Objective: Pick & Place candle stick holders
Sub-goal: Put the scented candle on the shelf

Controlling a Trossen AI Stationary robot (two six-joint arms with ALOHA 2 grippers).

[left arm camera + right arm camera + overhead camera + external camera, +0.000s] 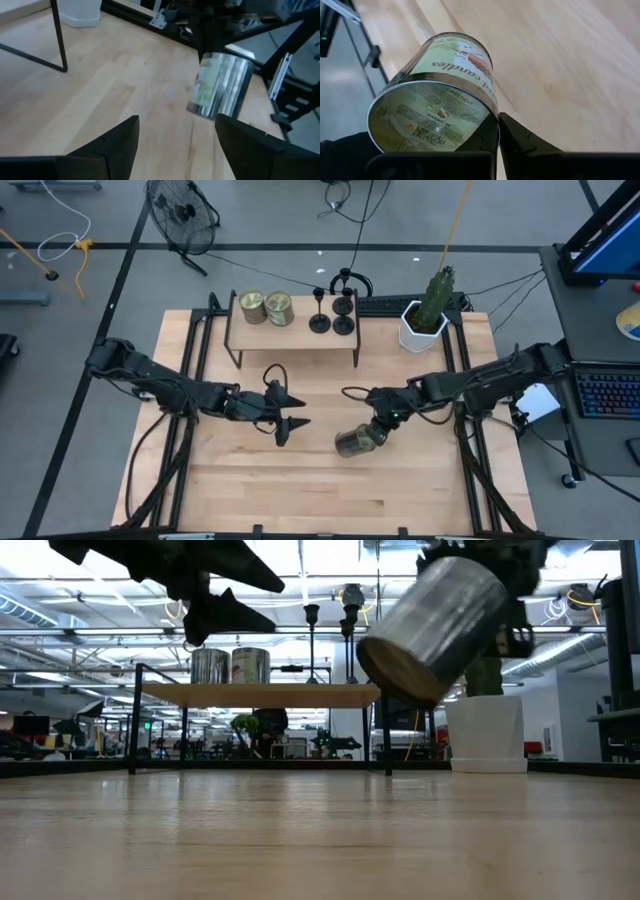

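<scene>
Black candlestick holders [320, 315] [343, 310] stand on their round bases on the right part of a small wooden shelf [295, 340] at the far side; they also show in the low view [312, 640]. My right gripper [380, 427] is shut on a metal candle tin [358, 442] with a green label, above the table's middle. My left gripper [290, 425] hovers open and empty left of the tin, its fingers [115, 145] pointing toward the tin [220, 85]. My right gripper pinches the candle tin by its round side wall [487, 117], near the tin's top end, which faces the wrist camera. One finger [530, 145] shows against the wall; the other shows too. The tin is tilted and lifted clear of the table [435, 625].
Two more candle tins [252, 307] [279, 308] stand on the shelf's left part. A white planter [423, 328] with a green plant stands at the far right. Bare wooden table [300, 490] lies toward the near edge.
</scene>
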